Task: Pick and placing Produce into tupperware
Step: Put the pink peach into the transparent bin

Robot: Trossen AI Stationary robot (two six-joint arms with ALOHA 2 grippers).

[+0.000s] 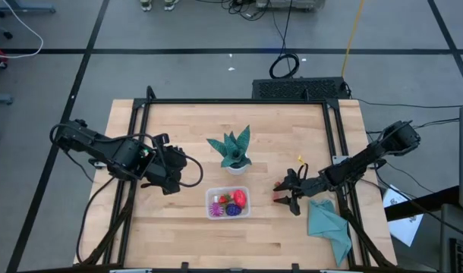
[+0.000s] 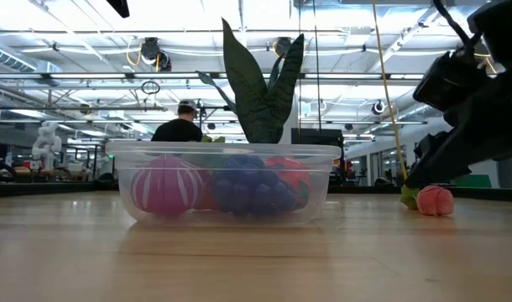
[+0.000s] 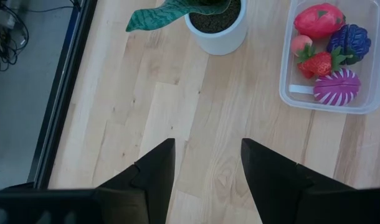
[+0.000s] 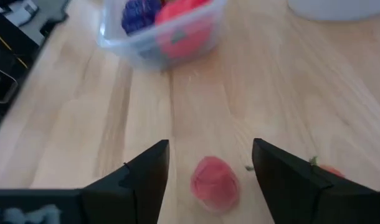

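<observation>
- Nearest the right wrist camera, the right claw (image 4: 209,171) hangs with its two dark fingers spread, a small rounded red piece of Produce (image 4: 213,185) lying on the tabletop (image 4: 289,81) between them, not yet pinched.
- From above, that claw (image 1: 286,194) sits right of the tupperware (image 1: 228,203), so the right arm is plainly the nearer one; a carry would run leftward across bare wood.
- I cannot tell the piece's long axis; it looks nearly round, matte and soft-edged.
- Tupperware: clear, thin-walled plastic with rounded corners, holding a ribbed pink-purple ball (image 3: 337,87), a knobbly dark purple piece (image 3: 349,40), a strawberry (image 3: 318,63) and a larger smooth red piece (image 3: 318,20).
- Left claw (image 3: 205,168) waits left of the container, fingers parted over bare planks, holding nothing.
- Behind the container stands a teal spiky plant (image 1: 233,149) in a white pot; a teal cloth (image 1: 329,226) lies crumpled by the right arm.
</observation>
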